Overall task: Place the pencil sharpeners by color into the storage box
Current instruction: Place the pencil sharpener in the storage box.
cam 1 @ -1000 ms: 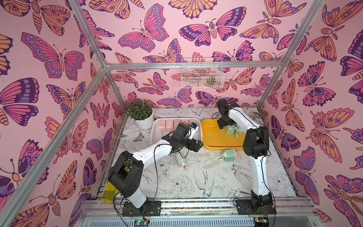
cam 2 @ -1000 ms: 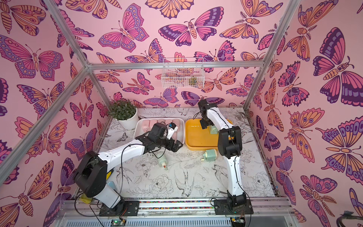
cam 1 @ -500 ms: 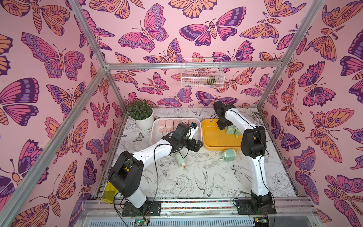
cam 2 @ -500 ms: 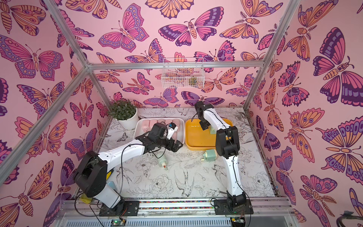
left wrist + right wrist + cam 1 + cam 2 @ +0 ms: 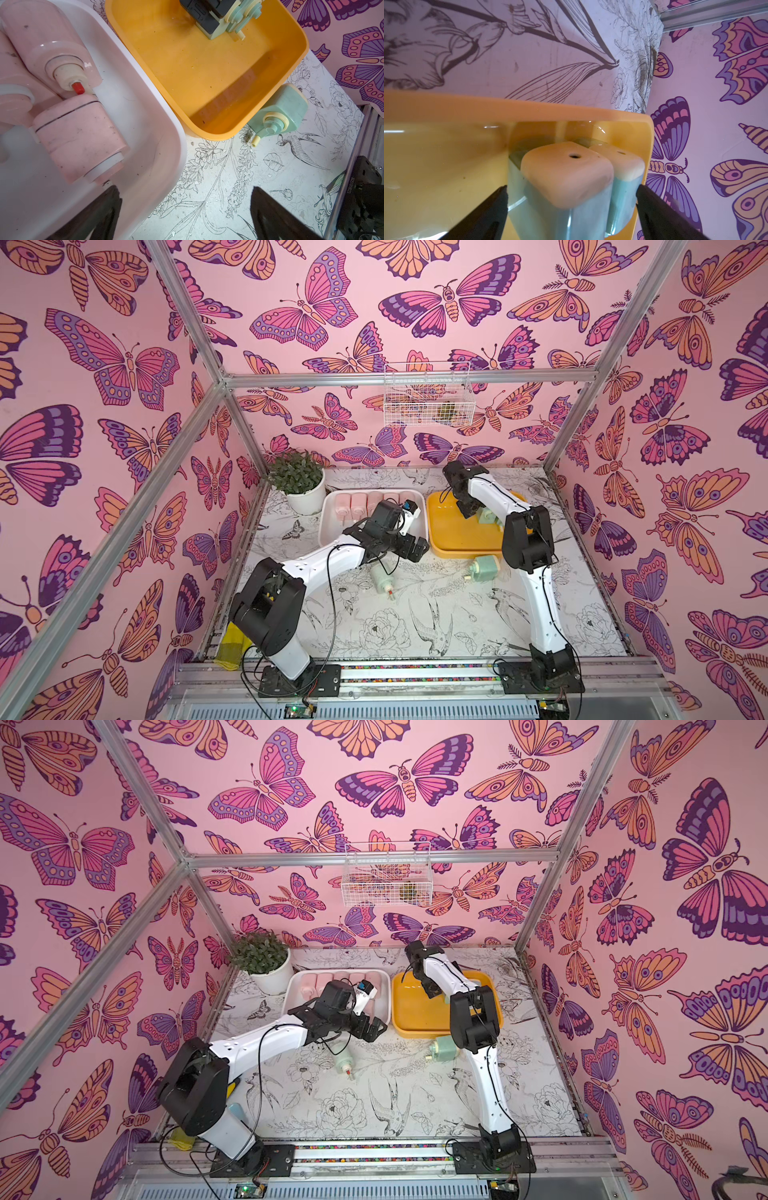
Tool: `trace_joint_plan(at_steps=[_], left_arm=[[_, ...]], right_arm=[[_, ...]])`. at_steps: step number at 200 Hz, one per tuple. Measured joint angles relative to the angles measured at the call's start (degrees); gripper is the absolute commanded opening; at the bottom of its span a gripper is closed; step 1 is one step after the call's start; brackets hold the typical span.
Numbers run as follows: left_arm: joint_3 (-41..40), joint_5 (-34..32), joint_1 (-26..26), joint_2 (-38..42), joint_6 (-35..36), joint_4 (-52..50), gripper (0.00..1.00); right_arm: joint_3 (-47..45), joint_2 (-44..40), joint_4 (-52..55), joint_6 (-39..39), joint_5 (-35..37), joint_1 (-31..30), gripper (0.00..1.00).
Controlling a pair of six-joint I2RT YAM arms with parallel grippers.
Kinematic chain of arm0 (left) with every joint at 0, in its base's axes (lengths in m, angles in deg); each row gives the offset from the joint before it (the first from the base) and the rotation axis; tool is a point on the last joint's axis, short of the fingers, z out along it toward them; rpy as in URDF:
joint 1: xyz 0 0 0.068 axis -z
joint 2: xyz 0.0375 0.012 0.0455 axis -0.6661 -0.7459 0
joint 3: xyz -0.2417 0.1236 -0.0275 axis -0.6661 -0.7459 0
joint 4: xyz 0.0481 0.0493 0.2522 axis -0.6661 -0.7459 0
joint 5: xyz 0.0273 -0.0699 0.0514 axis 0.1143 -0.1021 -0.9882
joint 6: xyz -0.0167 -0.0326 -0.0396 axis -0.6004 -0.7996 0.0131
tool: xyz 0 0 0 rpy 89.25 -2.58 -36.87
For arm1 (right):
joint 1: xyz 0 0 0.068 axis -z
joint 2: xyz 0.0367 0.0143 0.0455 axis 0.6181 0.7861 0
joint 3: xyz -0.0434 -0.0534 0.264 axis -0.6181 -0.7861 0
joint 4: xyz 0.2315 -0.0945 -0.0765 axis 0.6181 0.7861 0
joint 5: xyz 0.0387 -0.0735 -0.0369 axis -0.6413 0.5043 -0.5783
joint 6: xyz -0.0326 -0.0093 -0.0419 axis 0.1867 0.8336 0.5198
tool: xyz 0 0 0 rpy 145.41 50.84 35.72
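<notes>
Right end effector (image 5: 572, 187) astride half-hidden mint sharpeners (image 5: 487, 518)

The yellow tray (image 5: 207, 70) and white tray (image 5: 149, 128) are glossy, smooth plastic. The pink sharpeners (image 5: 79, 137) look matt and scuffed. The green sharpeners (image 5: 560, 212) by the matt black right fingers (image 5: 664, 218) are smooth plastic. The surface (image 5: 270, 170) is a matt, scratched printed sheet. The frame (image 5: 395, 379) is brushed metal.

Left tray (image 5: 328, 526) beside right tray (image 5: 457, 531); two sharpeners (image 5: 381, 578) on table (image 5: 415, 614) before them.
</notes>
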State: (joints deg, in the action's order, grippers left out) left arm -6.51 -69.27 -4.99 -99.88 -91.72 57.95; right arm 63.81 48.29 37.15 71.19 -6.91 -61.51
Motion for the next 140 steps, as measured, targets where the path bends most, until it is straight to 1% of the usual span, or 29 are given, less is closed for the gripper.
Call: trace_joint_plan(at_steps=[74,140], left_arm=[[0.00,-0.02,0.00,-0.02,0.31,0.00,1.00],[-0.20,-0.04,0.00,-0.02,0.44,0.02,1.00]], right_arm=[[0.00,0.02,0.07,0.02,4.22,-0.02,0.99],[0.00,0.02,0.07,2.25,3.98,-0.15,0.99]])
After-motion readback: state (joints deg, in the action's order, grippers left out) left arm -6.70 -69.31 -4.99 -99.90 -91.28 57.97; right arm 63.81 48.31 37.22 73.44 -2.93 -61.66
